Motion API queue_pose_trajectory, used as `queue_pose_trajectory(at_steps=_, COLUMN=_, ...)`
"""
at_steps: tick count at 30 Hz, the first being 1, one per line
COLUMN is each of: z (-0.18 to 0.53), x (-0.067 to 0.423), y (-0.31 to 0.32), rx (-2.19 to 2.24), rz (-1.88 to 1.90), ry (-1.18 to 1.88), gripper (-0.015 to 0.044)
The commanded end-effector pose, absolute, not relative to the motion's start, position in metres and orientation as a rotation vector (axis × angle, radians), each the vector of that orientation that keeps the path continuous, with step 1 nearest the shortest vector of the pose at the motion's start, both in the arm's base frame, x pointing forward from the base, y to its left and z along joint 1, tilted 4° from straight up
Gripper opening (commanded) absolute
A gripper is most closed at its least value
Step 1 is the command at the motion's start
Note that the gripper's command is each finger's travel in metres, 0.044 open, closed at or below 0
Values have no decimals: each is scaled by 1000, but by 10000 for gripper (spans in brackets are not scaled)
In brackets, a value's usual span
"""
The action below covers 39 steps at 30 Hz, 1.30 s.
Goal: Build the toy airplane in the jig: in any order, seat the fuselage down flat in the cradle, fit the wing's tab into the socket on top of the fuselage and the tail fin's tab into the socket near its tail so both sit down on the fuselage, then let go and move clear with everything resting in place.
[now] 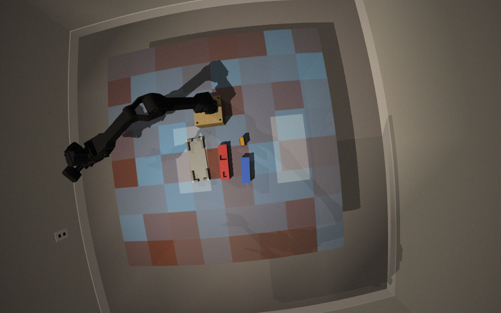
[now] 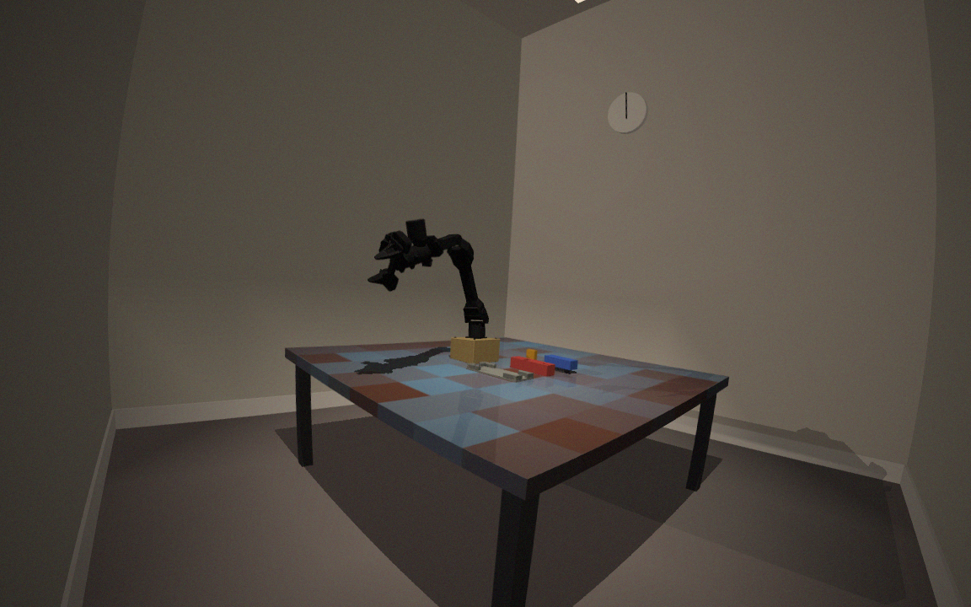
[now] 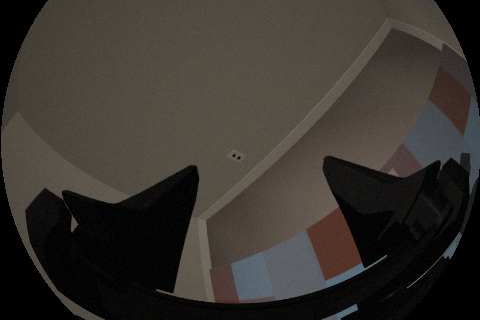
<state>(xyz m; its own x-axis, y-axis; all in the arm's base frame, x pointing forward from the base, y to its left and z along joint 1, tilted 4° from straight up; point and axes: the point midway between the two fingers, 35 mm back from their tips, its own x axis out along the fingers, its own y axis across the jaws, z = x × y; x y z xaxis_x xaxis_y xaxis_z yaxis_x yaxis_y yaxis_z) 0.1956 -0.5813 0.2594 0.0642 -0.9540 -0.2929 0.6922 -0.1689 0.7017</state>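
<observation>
The pale grey jig (image 1: 198, 159) (image 2: 500, 371) lies on the table with an empty cradle. The red fuselage (image 1: 224, 161) (image 2: 532, 366) lies just right of it, with two dark sockets on top. The blue wing (image 1: 246, 169) (image 2: 560, 361) lies right of the fuselage. The small orange tail fin (image 1: 242, 140) (image 2: 531, 353) lies behind them. My gripper (image 1: 69, 165) (image 2: 379, 267) (image 3: 263, 168) is open and empty. It is raised high, out past the table's left edge, far from all the parts.
The arm stands on a tan block (image 1: 208, 114) (image 2: 474, 349) behind the jig. The chequered table (image 1: 244, 233) (image 2: 549, 437) (image 3: 334, 240) stands in a bare room. The wrist view shows wall, floor and the table's edge.
</observation>
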Motion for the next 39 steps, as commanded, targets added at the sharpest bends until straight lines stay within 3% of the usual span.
queue_pose_trajectory(at_steps=1, z=259, x=196, y=-581, rx=878, rz=-1522, ry=-394, gripper=426)
queue_pose_trajectory(at_steps=5, z=251, x=213, y=-570, rx=883, rz=-1499, ry=-323, gripper=440)
queue_pose_trajectory(at_steps=11, z=213, x=279, y=-513, rx=884, rz=-1386, ry=-28, gripper=440)
queue_pose_trajectory(at_steps=23, z=143, x=382, y=-336, rx=740, rz=-1028, ry=606, gripper=440)
queue_pose_trajectory(at_steps=31, z=104, x=394, y=-204, rx=563, rz=-729, ry=985, gripper=440)
queue_pose_trajectory(at_steps=39, z=80, x=361, y=-91, rx=330, rz=-406, ry=1299, gripper=440)
